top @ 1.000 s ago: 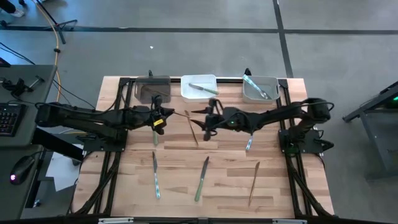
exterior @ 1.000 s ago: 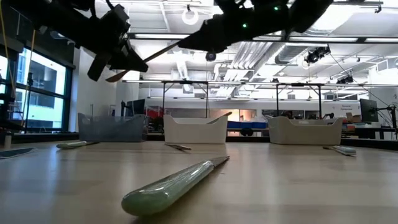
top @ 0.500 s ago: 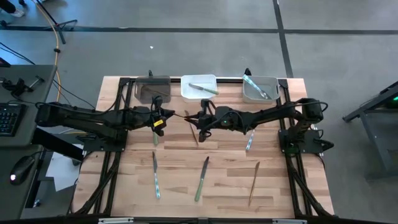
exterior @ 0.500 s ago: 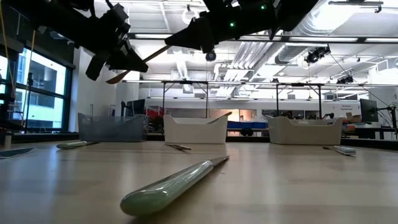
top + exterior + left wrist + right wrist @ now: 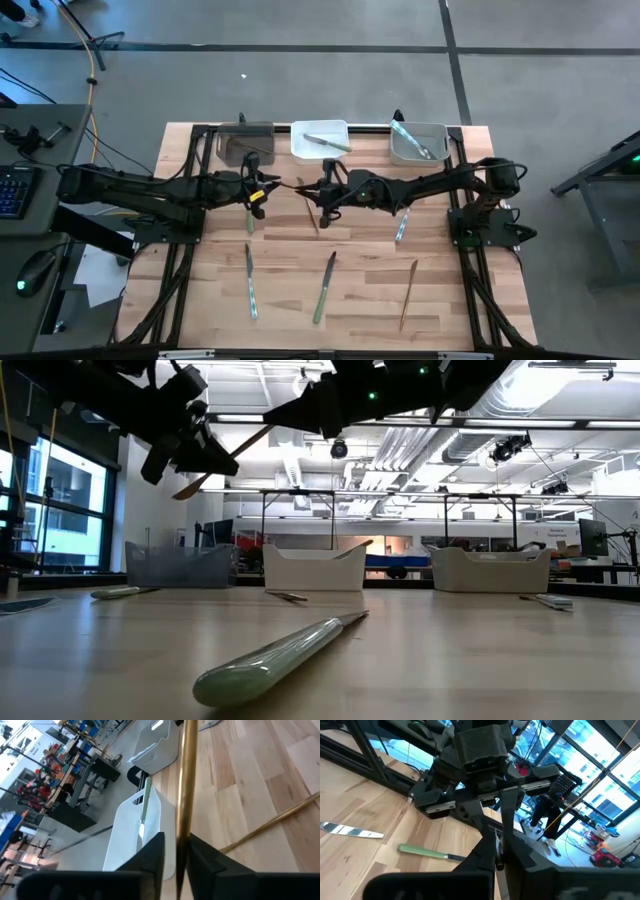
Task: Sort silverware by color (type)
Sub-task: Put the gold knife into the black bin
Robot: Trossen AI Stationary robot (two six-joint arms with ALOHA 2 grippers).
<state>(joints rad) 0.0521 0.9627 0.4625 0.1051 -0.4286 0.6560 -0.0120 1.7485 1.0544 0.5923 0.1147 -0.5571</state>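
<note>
High above the table (image 5: pixel 200 300), the left tool (image 5: pixel 262 190) sits around the held bronze piece (image 5: pixel 288 185). The left wrist view has that handle running between the tool's two sides, but whether they press on it I cannot tell. The low view adds what the overhead one hides: the piece hangs tilted in the air, its higher end toward the right tool (image 5: pixel 318 193). That tool is clamped narrow on the end, as its own wrist view shows. Under the arms lie a green knife (image 5: pixel 250 218), a second bronze piece (image 5: pixel 311 212) and a blue piece (image 5: pixel 401 229). Only the overhead view shows the whole near row of a blue knife (image 5: pixel 250 283), a green one (image 5: pixel 323 288) and a bronze one (image 5: pixel 408 295). At the far edge stand a dark bin (image 5: pixel 245 130), a white bin (image 5: pixel 320 126) holding a green piece, and a grey bin (image 5: pixel 430 128) holding blue ones.
</note>
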